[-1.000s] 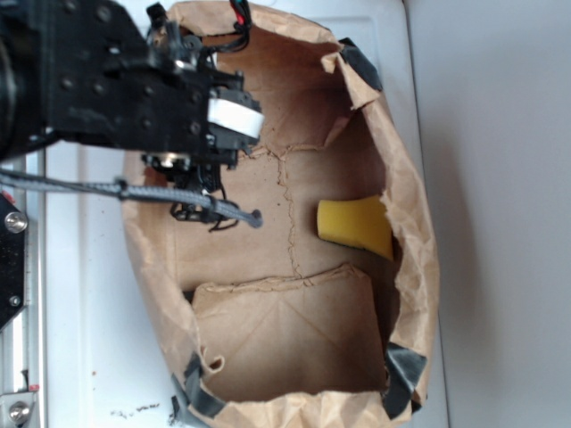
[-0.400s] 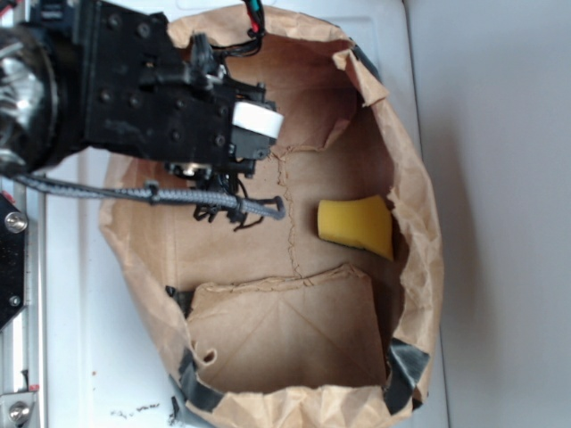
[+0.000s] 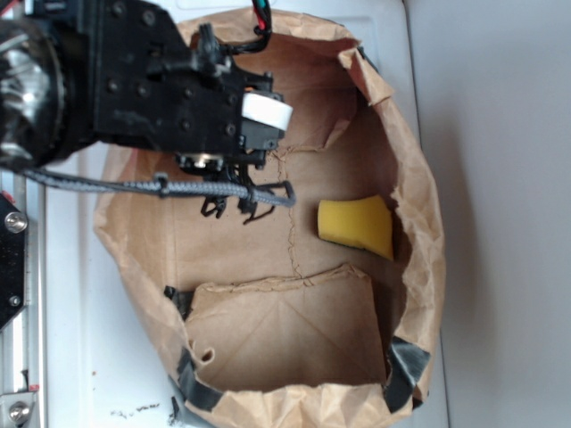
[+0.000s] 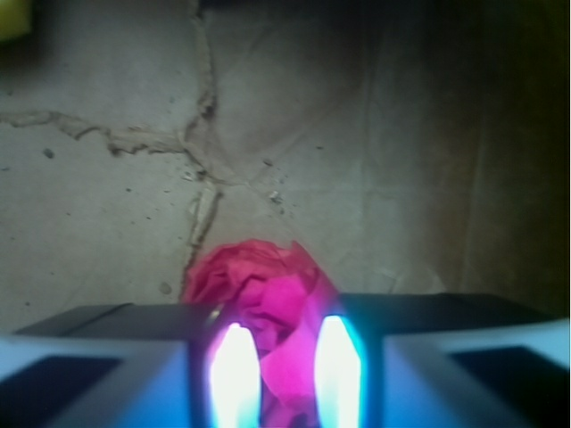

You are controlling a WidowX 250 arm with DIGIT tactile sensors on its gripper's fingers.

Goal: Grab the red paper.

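red paper [image 4: 263, 294] between gripper [image 4: 278, 374] fingers, inside bag [image 3: 268, 348]

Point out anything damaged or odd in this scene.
The brown paper bag lies on its side, its rim ragged and patched with dark tape. The red paper is crumpled into a wad.

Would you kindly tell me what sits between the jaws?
The red paper lies between the jaws of the gripper, seen in the wrist view only.

Black arm [image 3: 134, 85], visible screws, white patch [image 3: 267, 111], grey braided cable [image 3: 161, 186].
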